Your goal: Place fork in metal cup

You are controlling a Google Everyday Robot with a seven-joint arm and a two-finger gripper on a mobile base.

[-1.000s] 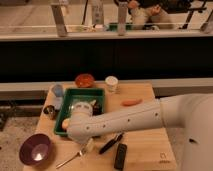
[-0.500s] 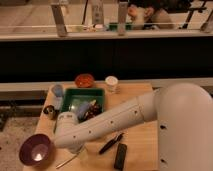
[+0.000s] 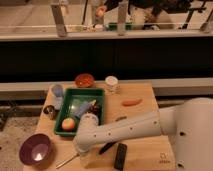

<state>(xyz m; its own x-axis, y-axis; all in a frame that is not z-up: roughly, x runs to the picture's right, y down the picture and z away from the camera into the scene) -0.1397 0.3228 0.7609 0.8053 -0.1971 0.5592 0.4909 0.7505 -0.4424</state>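
The fork [image 3: 67, 161] lies flat on the wooden table near its front edge, just right of the purple bowl [image 3: 35, 149]. The metal cup [image 3: 49, 111] stands at the table's left edge, beside the green tray [image 3: 100, 107]. My white arm reaches in from the right. Its gripper [image 3: 84, 150] hangs low over the table just right of the fork's upper end. The wrist hides most of the gripper. The fork is not held.
A pale blue-grey cup [image 3: 57, 91], an orange bowl [image 3: 84, 80] and a white cup [image 3: 111, 83] stand at the back. The tray holds an orange fruit [image 3: 68, 123] and other items. A carrot [image 3: 131, 102], black pen [image 3: 107, 147] and black remote [image 3: 120, 156] lie right of the tray.
My arm's end has come down from over the tray's front edge toward the table's front, closer to the fork. The fork has not moved.
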